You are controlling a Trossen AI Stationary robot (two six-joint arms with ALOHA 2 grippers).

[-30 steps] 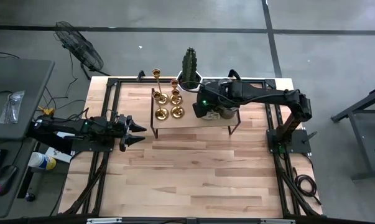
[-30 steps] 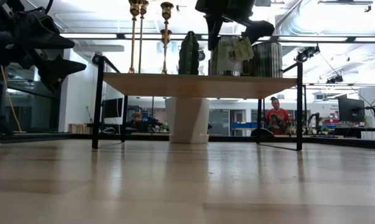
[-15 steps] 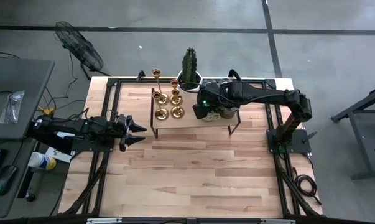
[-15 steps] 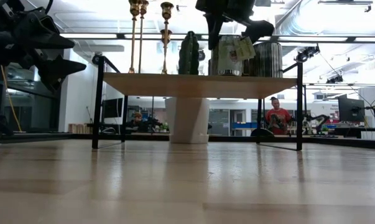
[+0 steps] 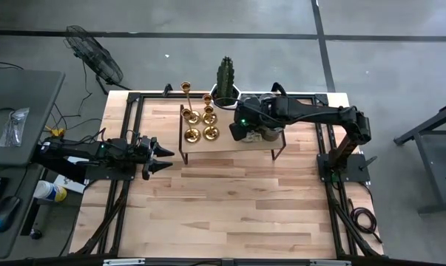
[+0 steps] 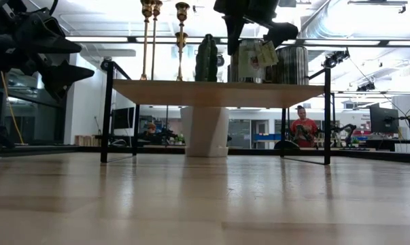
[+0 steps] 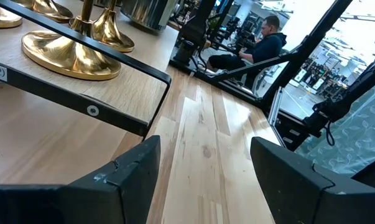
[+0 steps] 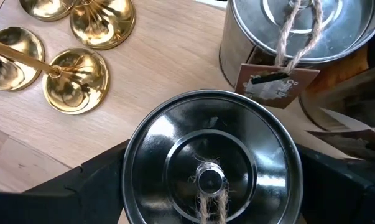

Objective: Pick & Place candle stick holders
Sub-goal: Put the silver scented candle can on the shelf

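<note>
Four gold candle stick holders (image 5: 200,124) stand on their round bases at the left end of a small raised shelf (image 5: 226,142). They also show in the right wrist view (image 8: 75,81) and the left wrist view (image 7: 69,53). My right gripper (image 5: 242,127) is open over the shelf, right of the holders. Its fingers stand on either side of a silver lidded tin (image 8: 206,149). My left gripper (image 5: 162,157) is open and empty at the table's left, pointing toward the shelf. My right gripper comes from above, pointing down, with one finger (image 8: 103,180) on each side of the silver tin's lid rim (image 8: 128,168). I cannot tell whether the fingers touch the tin. The tin stands upright on the shelf.
A second tin with a twine tag (image 8: 299,25) stands on the shelf near my right gripper, and a potted cactus stands on the table behind the shelf. The shelf's black frame legs (image 6: 108,112) stand on the table. A seated person (image 6: 301,122) shows in the room behind.
</note>
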